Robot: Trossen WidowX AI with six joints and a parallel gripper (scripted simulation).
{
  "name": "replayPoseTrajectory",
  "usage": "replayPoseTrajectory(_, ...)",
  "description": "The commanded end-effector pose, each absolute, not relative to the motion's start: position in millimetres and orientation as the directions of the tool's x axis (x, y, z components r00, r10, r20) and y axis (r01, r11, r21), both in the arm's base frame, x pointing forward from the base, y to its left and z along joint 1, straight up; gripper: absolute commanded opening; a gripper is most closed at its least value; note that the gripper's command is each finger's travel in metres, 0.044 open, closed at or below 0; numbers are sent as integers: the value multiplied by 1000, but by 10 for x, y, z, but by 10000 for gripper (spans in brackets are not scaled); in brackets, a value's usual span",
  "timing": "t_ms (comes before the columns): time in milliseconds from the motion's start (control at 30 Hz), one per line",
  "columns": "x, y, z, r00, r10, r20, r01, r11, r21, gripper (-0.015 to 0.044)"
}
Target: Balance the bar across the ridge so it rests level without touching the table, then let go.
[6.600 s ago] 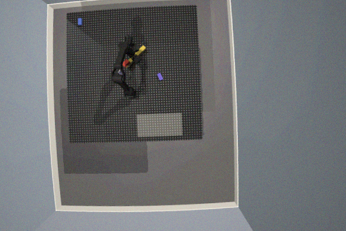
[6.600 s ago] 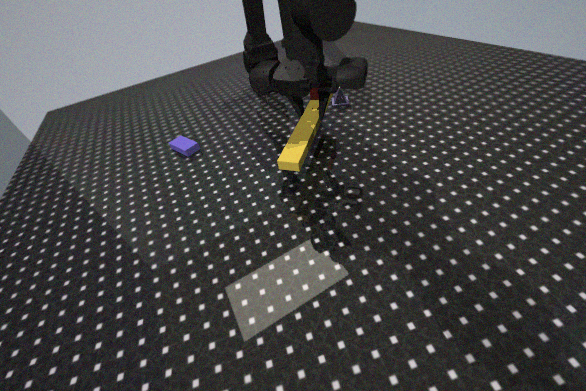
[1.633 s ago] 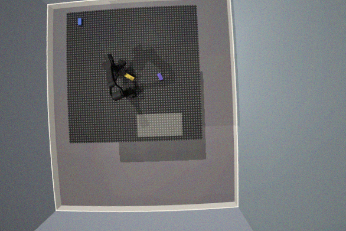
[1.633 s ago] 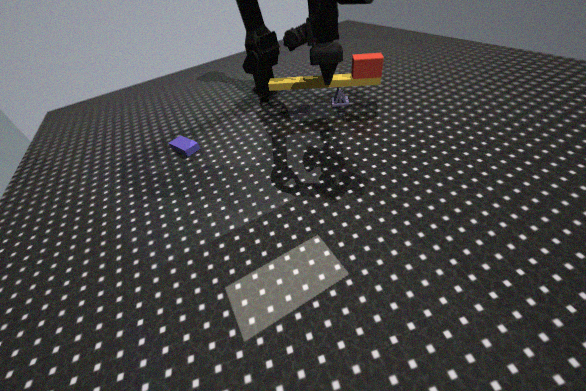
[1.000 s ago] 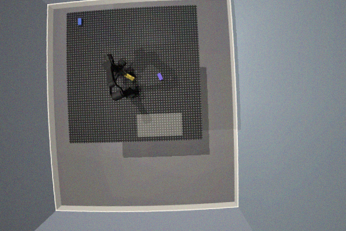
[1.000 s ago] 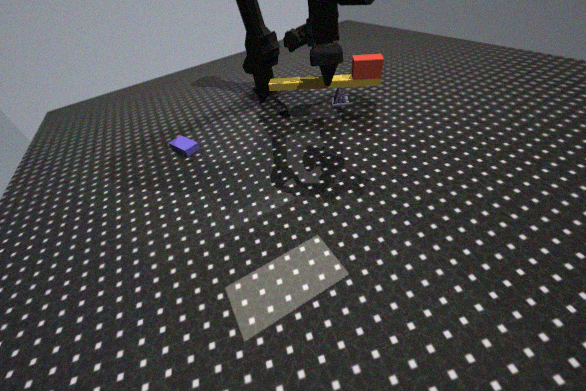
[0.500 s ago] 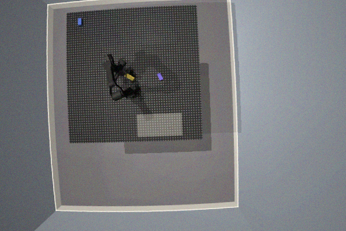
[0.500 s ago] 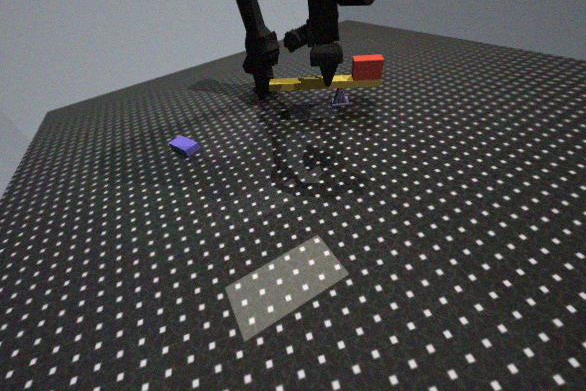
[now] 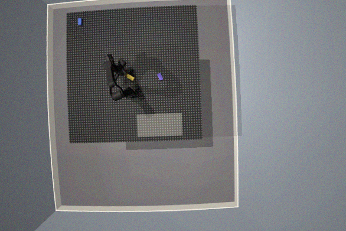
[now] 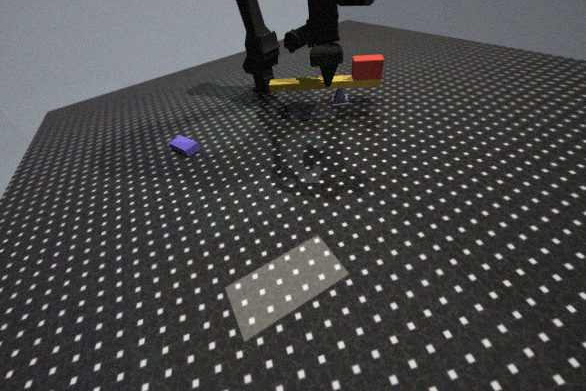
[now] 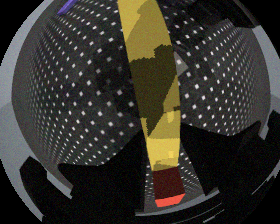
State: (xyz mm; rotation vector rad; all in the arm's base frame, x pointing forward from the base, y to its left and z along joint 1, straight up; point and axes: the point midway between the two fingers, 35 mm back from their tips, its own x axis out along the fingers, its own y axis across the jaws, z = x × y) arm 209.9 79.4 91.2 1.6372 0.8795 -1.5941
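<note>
The yellow bar (image 9: 130, 77) (image 10: 295, 84) (image 11: 146, 30) carries a red block (image 10: 367, 68) (image 11: 169, 185) on one end. My gripper (image 10: 328, 83) (image 11: 162, 134) is shut on the bar, partway along it, and holds it roughly level above the table. The small dark purple ridge (image 10: 340, 97) stands under the bar, between the fingers and the red block. The bar's underside is at or just above the ridge's top; I cannot tell if they touch. In the top view the arm hides the ridge and the red block.
A purple block (image 9: 159, 76) (image 10: 184, 145) lies on the dotted dark mat (image 9: 177, 30) (image 10: 425, 201). A blue block (image 9: 80, 21) lies near a mat corner. A pale rectangle (image 9: 159, 124) (image 10: 287, 286) is marked on the mat. A black arm part (image 10: 261, 53) stands by the bar's plain end.
</note>
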Motion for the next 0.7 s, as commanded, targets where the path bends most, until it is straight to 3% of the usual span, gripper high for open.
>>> replayPoseTrajectory(0,2097,793,903,22,8,-1000,839,-544,14,0)
replayPoseTrajectory(667,2093,791,886,22,8,-1000,839,-544,14,0)
